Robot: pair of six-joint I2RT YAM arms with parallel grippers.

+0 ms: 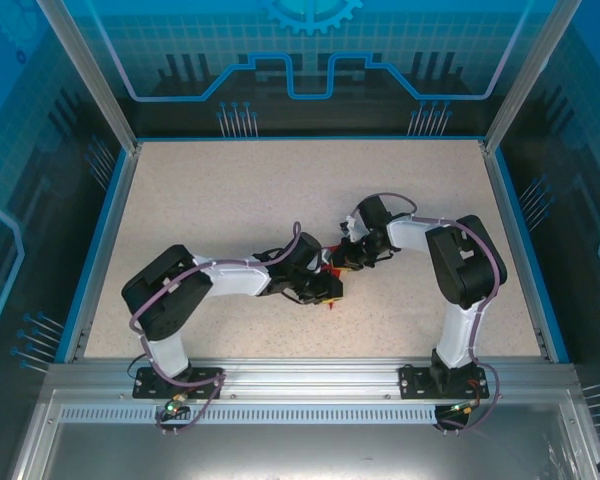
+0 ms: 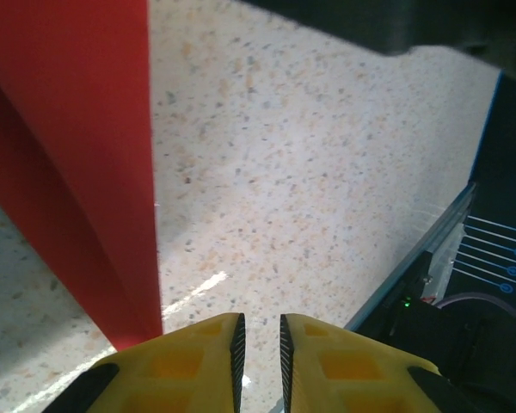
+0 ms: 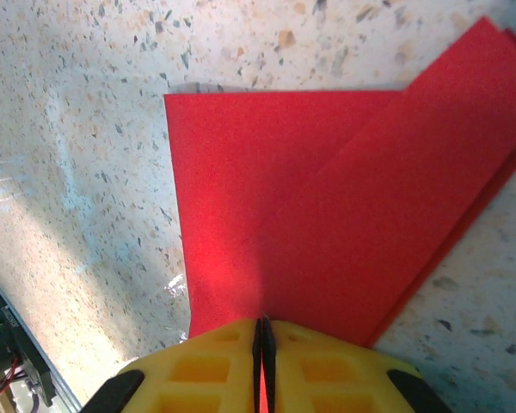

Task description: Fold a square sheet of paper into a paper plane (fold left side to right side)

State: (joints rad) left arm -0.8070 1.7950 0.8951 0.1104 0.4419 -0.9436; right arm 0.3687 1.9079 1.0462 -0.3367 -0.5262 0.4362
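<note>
Right claw [image 3: 263, 323] clamped, gripping paper plane [image 3: 327, 215]

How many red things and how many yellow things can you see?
Red: 1, the folded paper
Yellow: 2, the left tool and the right tool
Total: 3

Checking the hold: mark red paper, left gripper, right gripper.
red paper [image 3: 396, 198], right wrist view, folded flap's face.
left gripper [image 2: 261, 331], left wrist view, between fingertips.
right gripper [image 3: 263, 327], right wrist view, between fingertips.
</note>
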